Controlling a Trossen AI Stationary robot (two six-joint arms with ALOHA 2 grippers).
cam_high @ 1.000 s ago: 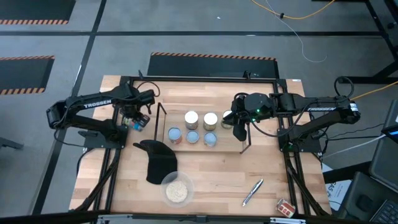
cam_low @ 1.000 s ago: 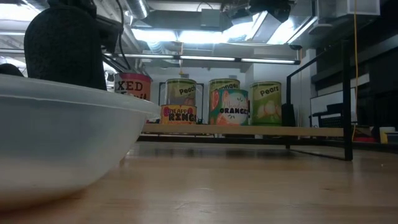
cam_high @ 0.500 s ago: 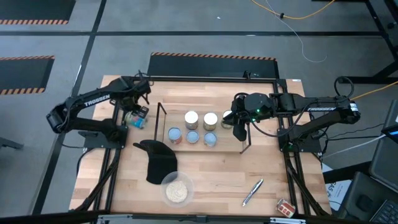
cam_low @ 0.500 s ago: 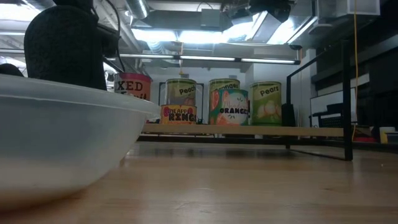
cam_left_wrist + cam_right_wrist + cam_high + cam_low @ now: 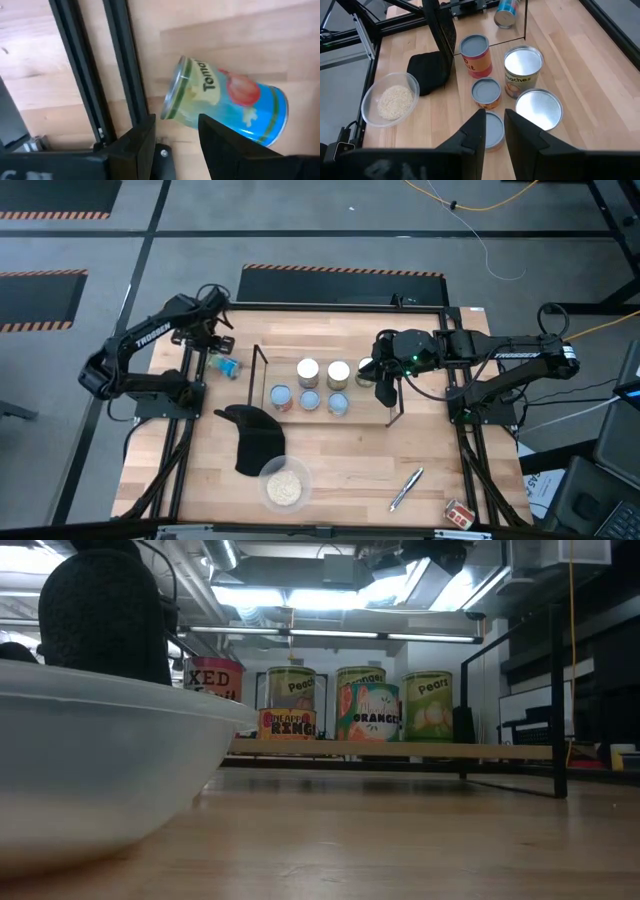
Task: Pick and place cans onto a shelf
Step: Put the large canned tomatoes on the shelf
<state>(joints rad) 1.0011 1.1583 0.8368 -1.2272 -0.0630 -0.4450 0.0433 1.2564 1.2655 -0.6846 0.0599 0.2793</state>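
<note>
Cans: blue tomato can point(image 5: 226, 366) now lies on its side beside the shelf point(image 5: 262, 380), dropped. Left gripper point(image 5: 207, 326) has moved away, fingers spread, empty. Needs re-grasping. Right gripper point(image 5: 385, 380) waits, slightly parted, over the shelf's right end.

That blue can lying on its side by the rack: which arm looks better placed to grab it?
Probably the left. The left gripper hangs just beyond the tipped can, fingers open, while the right gripper sits at the shelf's far end.

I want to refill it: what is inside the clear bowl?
The clear bowl holds pale grains, seen from above. The low view shows only its wall.
</note>
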